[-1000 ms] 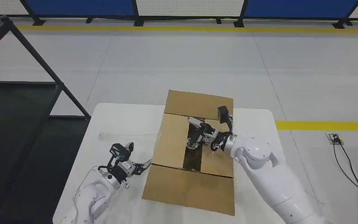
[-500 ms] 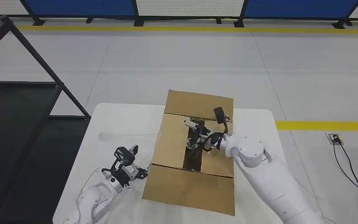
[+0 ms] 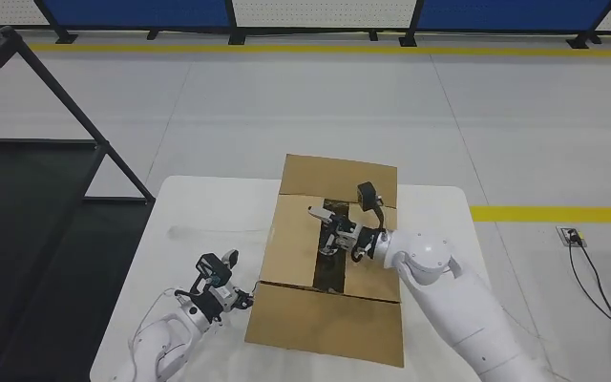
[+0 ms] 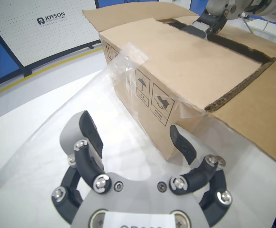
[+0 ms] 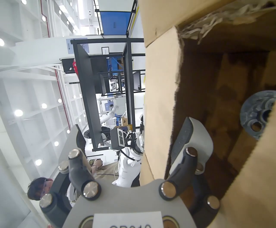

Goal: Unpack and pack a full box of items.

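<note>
A brown cardboard box (image 3: 320, 325) stands in the middle of the white table (image 3: 200, 224), its top flaps nearly closed with a dark gap (image 3: 329, 267) between them. My right gripper (image 3: 326, 229) is at the far end of that gap, open, straddling the edge of a flap (image 5: 159, 90): one finger (image 5: 190, 136) is inside the box, the other (image 5: 74, 140) outside. Inside lies a grey round flange (image 5: 256, 115). My left gripper (image 4: 129, 122) is open low over the table, at the box's near left corner (image 4: 170, 151). Clear tape (image 4: 129, 56) hangs on that side.
A black metal frame (image 3: 67, 181) stands beside the table's left edge. White table surface lies bare to the left of the box (image 3: 191, 258). The far flap (image 3: 339, 174) of the box stands open toward the back.
My left gripper has stayed close to the box's near left corner. My right gripper has shifted slightly to the left.
</note>
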Available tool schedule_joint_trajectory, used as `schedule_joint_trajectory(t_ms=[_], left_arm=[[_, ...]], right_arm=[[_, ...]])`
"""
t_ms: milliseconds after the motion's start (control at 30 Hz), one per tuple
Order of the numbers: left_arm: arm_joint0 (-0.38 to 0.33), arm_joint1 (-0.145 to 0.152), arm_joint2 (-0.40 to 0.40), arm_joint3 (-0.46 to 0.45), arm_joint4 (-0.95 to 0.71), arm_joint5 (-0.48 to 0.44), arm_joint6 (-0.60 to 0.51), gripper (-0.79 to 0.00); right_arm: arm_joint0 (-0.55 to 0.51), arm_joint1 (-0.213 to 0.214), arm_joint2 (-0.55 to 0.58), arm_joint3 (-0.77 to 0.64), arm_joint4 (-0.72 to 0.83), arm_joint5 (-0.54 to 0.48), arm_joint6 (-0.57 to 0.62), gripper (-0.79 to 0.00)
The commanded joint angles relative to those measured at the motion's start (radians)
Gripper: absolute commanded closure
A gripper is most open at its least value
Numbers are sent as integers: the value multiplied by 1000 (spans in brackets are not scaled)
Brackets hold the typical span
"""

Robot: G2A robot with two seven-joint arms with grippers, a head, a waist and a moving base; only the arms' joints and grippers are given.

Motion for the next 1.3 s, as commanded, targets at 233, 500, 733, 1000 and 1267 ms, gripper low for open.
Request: schedule_joint_trajectory(t_ms=[233,500,733,1000,1267], left_arm=[[20,5,-30,-17,-18,4,27,-785],[73,20,-131,-46,-71,5,60,-785],[113,30,-217,-45,-147,-20,79,-785],[175,42,-313,-96,-198,-57,126,-785],[250,51,-384,-194,-215,-98,153,-785]], right_arm=[[-17,-6,32,-36,80,-28,9,-785],[-12,-37,4,-73,170,-59,-80,-785],[30,-86,-70,-39,213,-95,-213,-785],[79,-155,-183,35,154,-161,-420,-785],[144,-222,-277,137,99,-164,-471,-785]])
